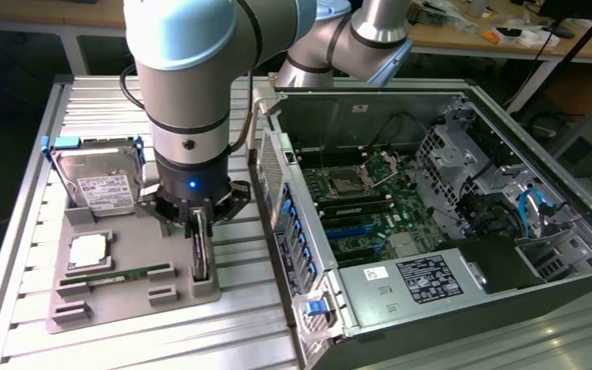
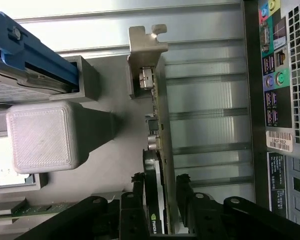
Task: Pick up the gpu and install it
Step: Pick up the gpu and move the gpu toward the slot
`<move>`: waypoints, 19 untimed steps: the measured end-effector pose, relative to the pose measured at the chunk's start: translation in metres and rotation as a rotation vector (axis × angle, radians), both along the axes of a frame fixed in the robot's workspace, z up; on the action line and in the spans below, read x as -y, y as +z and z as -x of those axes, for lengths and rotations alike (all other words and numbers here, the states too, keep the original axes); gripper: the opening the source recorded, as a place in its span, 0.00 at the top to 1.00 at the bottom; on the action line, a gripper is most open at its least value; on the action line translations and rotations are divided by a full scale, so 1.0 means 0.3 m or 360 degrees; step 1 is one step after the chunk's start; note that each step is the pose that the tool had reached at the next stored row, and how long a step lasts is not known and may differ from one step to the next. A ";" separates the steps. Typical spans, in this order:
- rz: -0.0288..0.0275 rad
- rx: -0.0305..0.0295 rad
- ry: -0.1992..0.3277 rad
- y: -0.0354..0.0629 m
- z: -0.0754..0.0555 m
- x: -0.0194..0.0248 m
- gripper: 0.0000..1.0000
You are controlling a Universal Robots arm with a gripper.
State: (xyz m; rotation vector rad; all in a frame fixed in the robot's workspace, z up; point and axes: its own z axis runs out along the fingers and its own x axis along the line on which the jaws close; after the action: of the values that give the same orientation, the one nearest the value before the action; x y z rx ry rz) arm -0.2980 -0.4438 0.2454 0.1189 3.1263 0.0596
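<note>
Nearest the wrist camera, the gripper (image 2: pixel 160 185) is straddling the gpu (image 2: pixel 159 115), which is standing on its long edge with the silver end bracket (image 2: pixel 145 45) pointing away from the wrist. Much of the card's black shroud is being hidden behind the gripper body, and whether the tool is clenching the card or merely flanking it cannot be told. In the exterior view the gripper (image 1: pixel 200 218) is sitting at the top edge of the gpu (image 1: pixel 200 260). This card is standing upright at the exterior view's right side of a grey holder tray (image 1: pixel 132 304) on the ribbed aluminium table (image 1: pixel 28 254), its lower edge being concealed by the tray. Toward the exterior view's left, a hard drive (image 1: pixel 95 185) is leaning at the tray's far end, with a silver processor chip (image 1: pixel 89 250) and a RAM stick (image 1: pixel 121 275) lying nearer. An open computer case (image 1: pixel 430 231) is standing at the exterior view's right, running past the picture edge, while the arm (image 1: pixel 203 69) is covering the tray's far corner.
</note>
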 end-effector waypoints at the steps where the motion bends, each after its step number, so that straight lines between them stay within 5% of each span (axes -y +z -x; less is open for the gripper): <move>1: 0.00000 0.00000 0.0000 0.000 0.000 0.000 0.62; 4: 0.00001 0.00001 0.0000 0.000 0.000 0.000 0.73; 19: 0.00000 0.00000 0.0000 0.000 0.000 0.000 0.73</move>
State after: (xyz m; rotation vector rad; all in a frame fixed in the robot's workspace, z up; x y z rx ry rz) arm -0.2980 -0.4438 0.2454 0.1189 3.1262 0.0596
